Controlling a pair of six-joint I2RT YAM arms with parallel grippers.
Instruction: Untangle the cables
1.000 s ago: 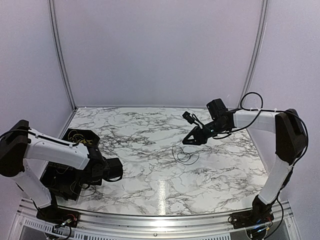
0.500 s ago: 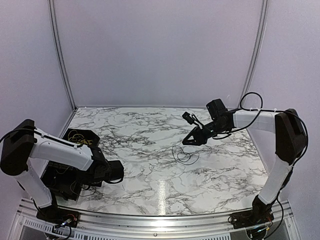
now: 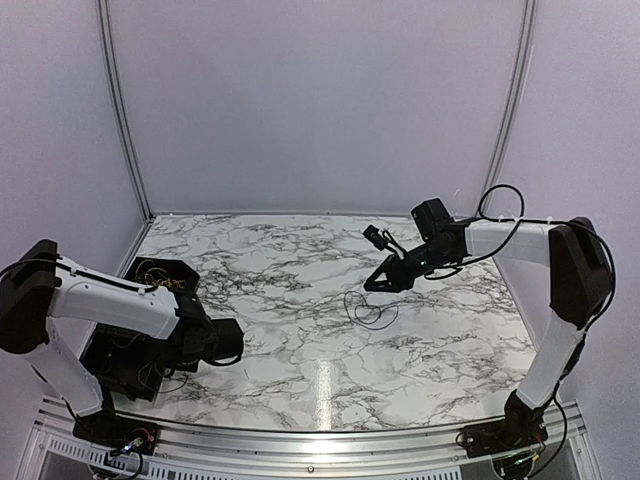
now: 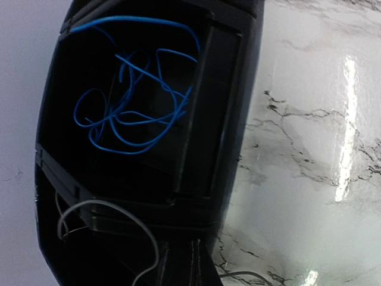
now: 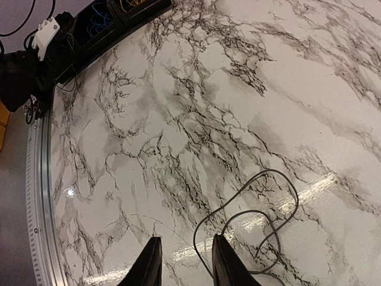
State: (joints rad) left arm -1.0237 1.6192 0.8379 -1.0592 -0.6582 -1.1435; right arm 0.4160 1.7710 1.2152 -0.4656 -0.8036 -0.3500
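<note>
A thin black cable point(image 3: 369, 308) lies in loose loops on the marble table point(image 3: 300, 350). It also shows in the right wrist view point(image 5: 280, 205). My right gripper point(image 3: 381, 281) hovers just above its left end, open and empty point(image 5: 186, 262). A strand runs on the table below the jaws. A bright blue cable point(image 4: 134, 101) lies tangled in one compartment of the black bin point(image 4: 229, 107). A yellow cable point(image 3: 155, 272) lies in the bin's far compartment. My left gripper point(image 3: 226, 342) is at the bin's right edge. Its dark fingers point(image 4: 205, 268) look shut on a pale grey wire.
The black bin point(image 3: 160, 290) stands at the table's left edge. A pale grey wire point(image 4: 113, 208) loops over its near compartment. The right wrist view shows the bin point(image 5: 143, 13) and left arm point(image 5: 24, 71) at top left. Grey walls enclose the table.
My left arm has shifted slightly beside the bin, its gripper staying at the bin's right edge. My right gripper and the black cable have not visibly moved.
</note>
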